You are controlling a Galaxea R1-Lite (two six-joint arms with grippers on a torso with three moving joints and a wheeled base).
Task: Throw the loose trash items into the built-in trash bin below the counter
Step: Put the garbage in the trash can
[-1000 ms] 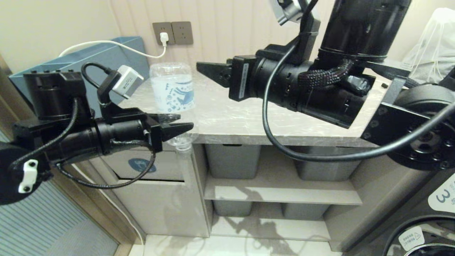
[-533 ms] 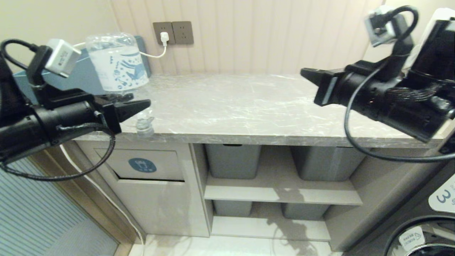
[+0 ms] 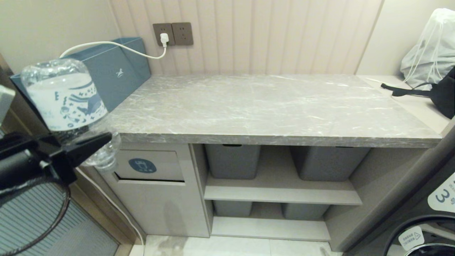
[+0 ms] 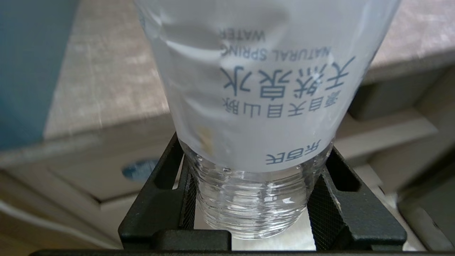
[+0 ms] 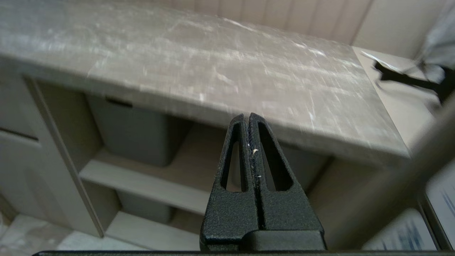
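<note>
The left pincer [image 4: 250,199] squeezes a small clear plastic bottle [image 3: 65,97] held upside down. The beige bin flap with a round blue sticker [image 3: 149,165] sits just below it. The right pincer [image 5: 247,119] is closed on nothing, facing the grey stone bench [image 5: 213,67].

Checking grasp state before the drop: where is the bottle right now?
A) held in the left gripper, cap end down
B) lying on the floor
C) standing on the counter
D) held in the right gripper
A: the left gripper is shut on the bottle near its neck, base up; the right gripper is shut and empty.
</note>
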